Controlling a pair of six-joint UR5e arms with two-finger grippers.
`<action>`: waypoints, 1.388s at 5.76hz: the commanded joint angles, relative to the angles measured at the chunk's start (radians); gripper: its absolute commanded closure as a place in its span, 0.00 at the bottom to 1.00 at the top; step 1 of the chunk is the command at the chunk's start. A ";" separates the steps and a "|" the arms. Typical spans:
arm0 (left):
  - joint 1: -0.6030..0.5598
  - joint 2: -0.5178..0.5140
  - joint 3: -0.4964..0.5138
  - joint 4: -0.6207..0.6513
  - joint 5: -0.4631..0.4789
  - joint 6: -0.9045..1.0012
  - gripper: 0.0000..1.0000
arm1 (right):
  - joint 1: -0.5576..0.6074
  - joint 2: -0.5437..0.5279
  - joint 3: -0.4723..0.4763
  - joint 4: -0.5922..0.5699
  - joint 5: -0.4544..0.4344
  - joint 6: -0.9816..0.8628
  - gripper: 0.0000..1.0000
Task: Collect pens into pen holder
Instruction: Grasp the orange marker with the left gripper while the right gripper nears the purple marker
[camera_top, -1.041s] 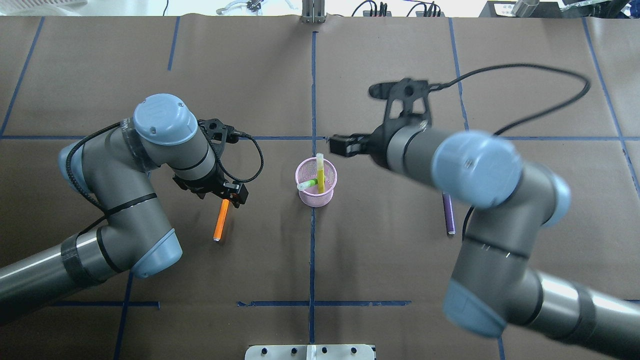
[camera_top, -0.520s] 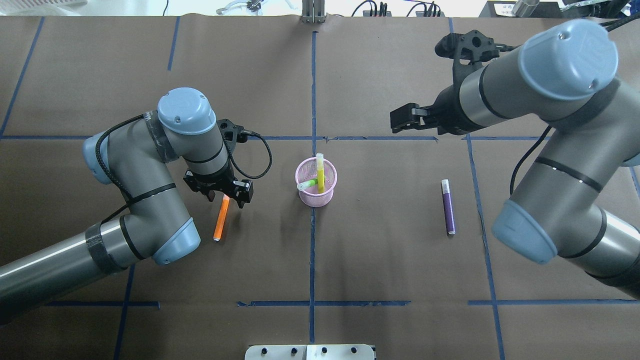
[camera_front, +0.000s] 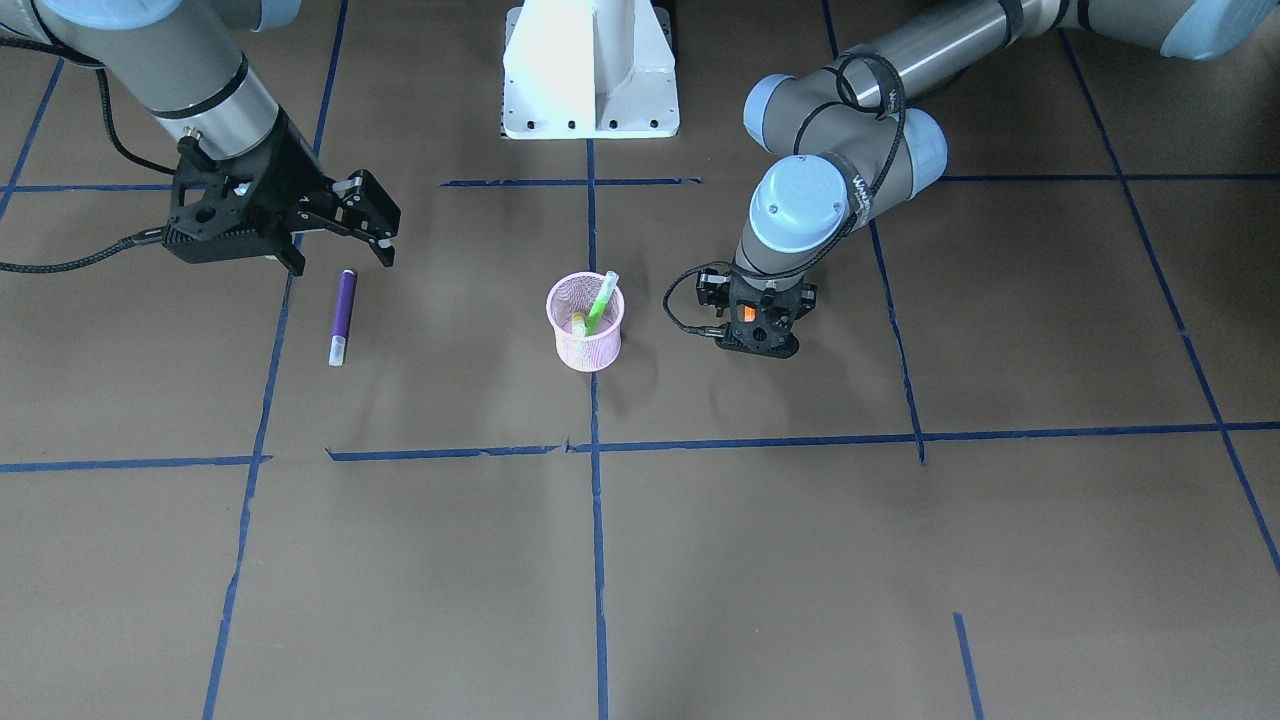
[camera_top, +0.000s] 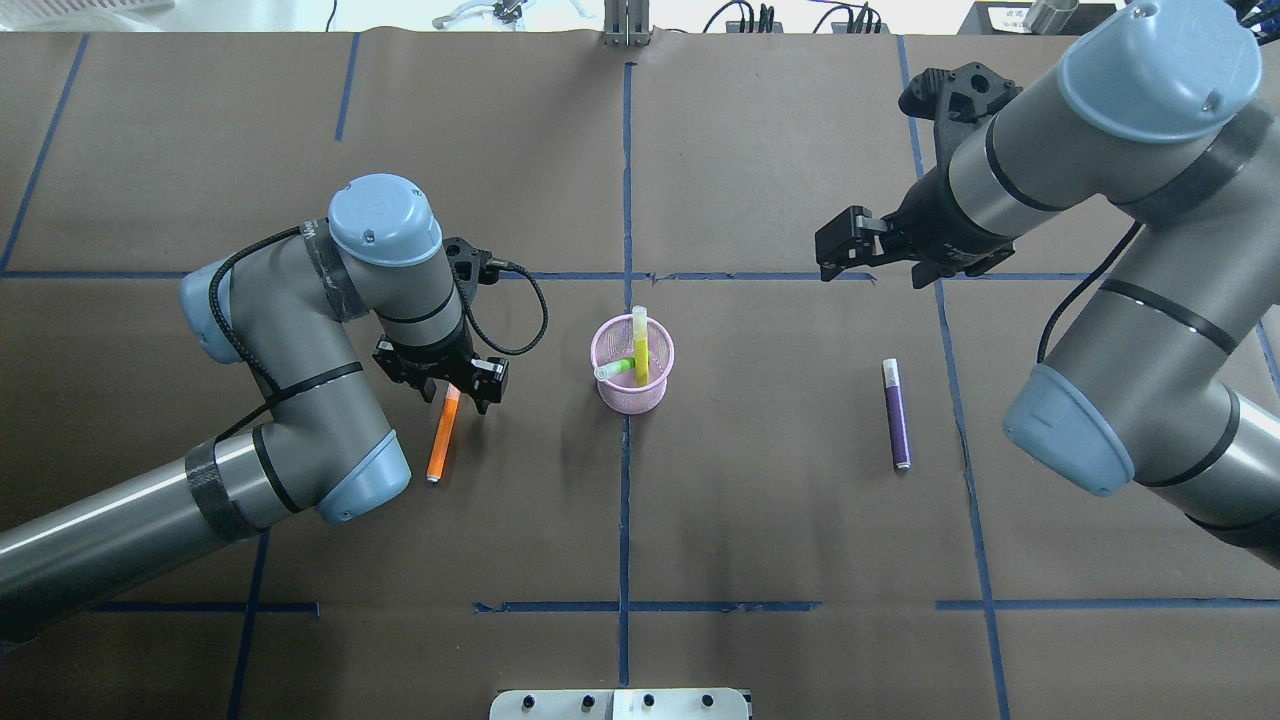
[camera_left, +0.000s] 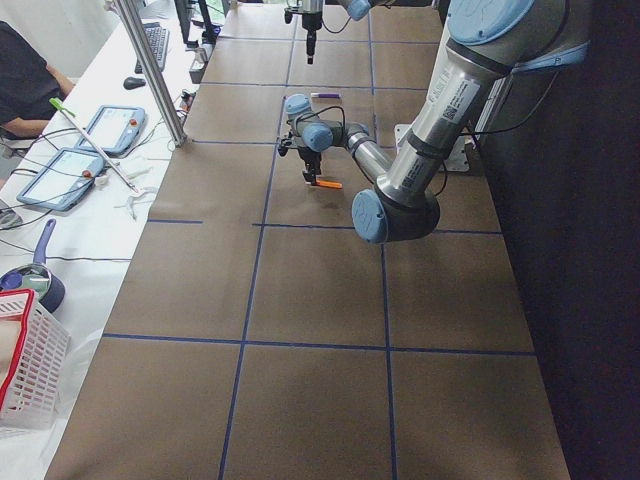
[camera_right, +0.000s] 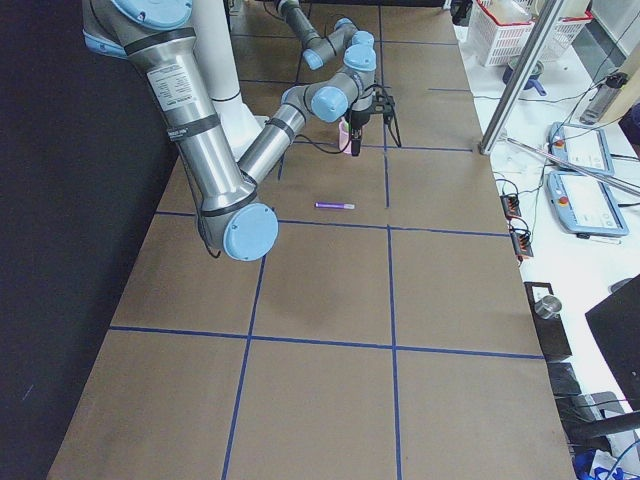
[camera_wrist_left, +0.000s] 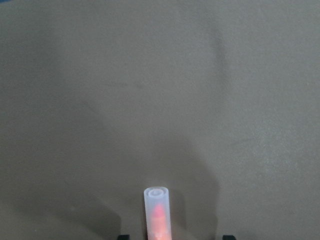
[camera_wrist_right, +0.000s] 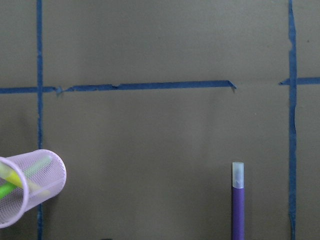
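The pink mesh pen holder (camera_top: 633, 385) stands at the table's middle and holds the yellow pen (camera_top: 640, 345) and the green pen (camera_top: 615, 369); it also shows in the front view (camera_front: 585, 335). The orange pen (camera_top: 440, 445) lies flat left of it. My left gripper (camera_top: 455, 388) is low over that pen's far end, jaws open on either side of it; the left wrist view shows the pale cap (camera_wrist_left: 157, 210). The purple pen (camera_top: 896, 415) lies flat on the right. My right gripper (camera_top: 845, 255) hovers open and empty beyond it.
Blue tape lines grid the brown table cover. The white robot base (camera_front: 590, 70) is at the table's robot side. A side bench with tablets (camera_left: 110, 125) and a white basket (camera_left: 25, 360) runs along the far edge.
My right arm has swung from beside the cup out to the right, uncovering the purple pen. My left gripper has shifted slightly over the orange pen's end. No pen has moved.
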 joint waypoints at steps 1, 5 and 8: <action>0.001 0.001 0.009 0.002 -0.001 0.000 0.44 | 0.002 0.011 0.003 -0.154 0.015 -0.102 0.06; -0.002 0.009 -0.001 0.011 0.001 -0.003 1.00 | -0.012 0.004 -0.014 -0.158 0.013 -0.120 0.08; -0.056 -0.017 -0.078 0.002 0.002 -0.023 1.00 | -0.029 -0.053 -0.016 -0.156 0.012 -0.159 0.08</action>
